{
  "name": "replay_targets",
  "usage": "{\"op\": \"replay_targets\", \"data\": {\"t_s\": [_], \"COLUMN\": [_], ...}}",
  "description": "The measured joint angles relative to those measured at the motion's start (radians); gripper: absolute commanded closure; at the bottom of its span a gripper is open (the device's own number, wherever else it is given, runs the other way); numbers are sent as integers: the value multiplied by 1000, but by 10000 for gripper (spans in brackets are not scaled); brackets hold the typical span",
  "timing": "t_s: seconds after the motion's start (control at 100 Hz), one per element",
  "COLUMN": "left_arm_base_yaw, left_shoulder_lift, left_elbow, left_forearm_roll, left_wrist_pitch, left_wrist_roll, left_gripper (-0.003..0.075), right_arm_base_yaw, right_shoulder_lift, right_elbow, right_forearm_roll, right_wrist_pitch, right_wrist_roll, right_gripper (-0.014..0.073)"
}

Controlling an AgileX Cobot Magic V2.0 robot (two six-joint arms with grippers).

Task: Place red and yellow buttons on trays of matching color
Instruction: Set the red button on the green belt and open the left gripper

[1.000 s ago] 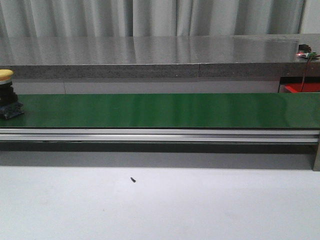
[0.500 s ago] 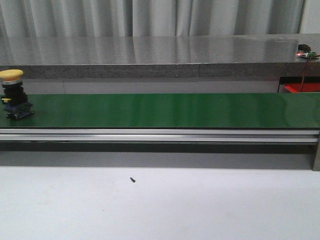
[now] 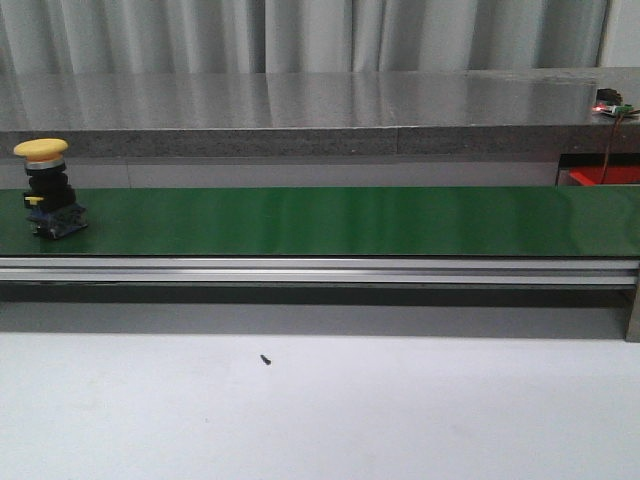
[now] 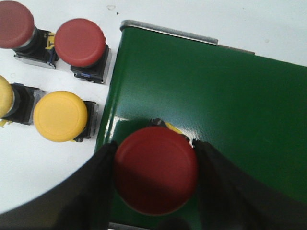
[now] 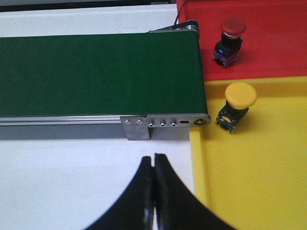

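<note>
Left jaws grip a red button (image 4: pixel 156 168) over the belt's (image 4: pixel 230 110) left end, ready to release, while the right gripper (image 5: pixel 153 165), shut empty, waits near the trays (image 5: pixel 268 182).

Even, fairly bright overhead light. The green belt (image 3: pixel 330 220) carries soft vertical sheen; a dark shadow band lies under its rail (image 3: pixel 320 272). Wrist views are sharp farther off, but the nearest parts blur.

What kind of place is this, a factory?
Probably a workshop or lab set up like a small factory sorting line: a green conveyor belt carries a yellow push button, and red and yellow sorting trays wait at its end.
</note>
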Motion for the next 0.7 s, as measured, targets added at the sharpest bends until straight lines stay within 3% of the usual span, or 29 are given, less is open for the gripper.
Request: {"op": "replay_targets", "data": {"t_s": [0.26,0.7], "left_arm_base_yaw": [0,0], "left_shoulder_lift": [3,-104], "left_elbow": [0,6], "left_forearm_roll": [-8,-141], "left_wrist_pitch": [2,74], "left_wrist_roll": [0,94], "left_gripper": [139,138], "right_arm_base_yaw": [0,0], "right_shoulder_lift": [0,0], "right_elbow": [0,0], "right_forearm_roll": [0,0], "right_wrist_pitch": [0,0], "right_wrist_roll": [0,0], "right_gripper": [715,715]}}
